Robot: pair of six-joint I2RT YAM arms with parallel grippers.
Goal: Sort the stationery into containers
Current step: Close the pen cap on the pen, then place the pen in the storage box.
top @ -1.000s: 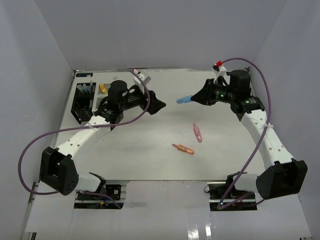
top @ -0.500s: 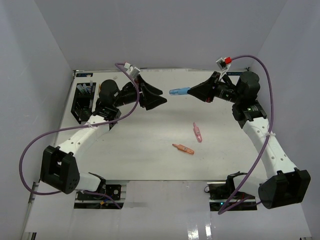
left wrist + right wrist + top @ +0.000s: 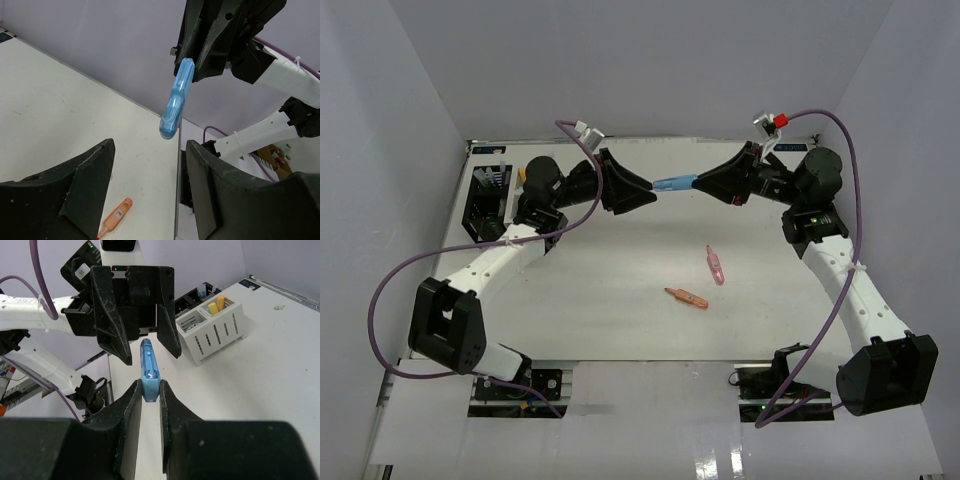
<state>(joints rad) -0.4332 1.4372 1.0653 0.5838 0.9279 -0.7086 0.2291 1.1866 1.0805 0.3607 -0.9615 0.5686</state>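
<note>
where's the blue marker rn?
Top view, far centre, in mid-air: the blue marker is clamped in the right gripper, its free end pointing into the open left gripper.

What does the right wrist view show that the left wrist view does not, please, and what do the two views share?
Only the right wrist view shows the white slatted organizer, with a yellow item inside, and the black organizer behind it. Only the left wrist view shows the stubby orange marker lying on the white table. Both show the translucent blue marker clamped in the right gripper, with its free end pointing between the open fingers of the left gripper.
</note>
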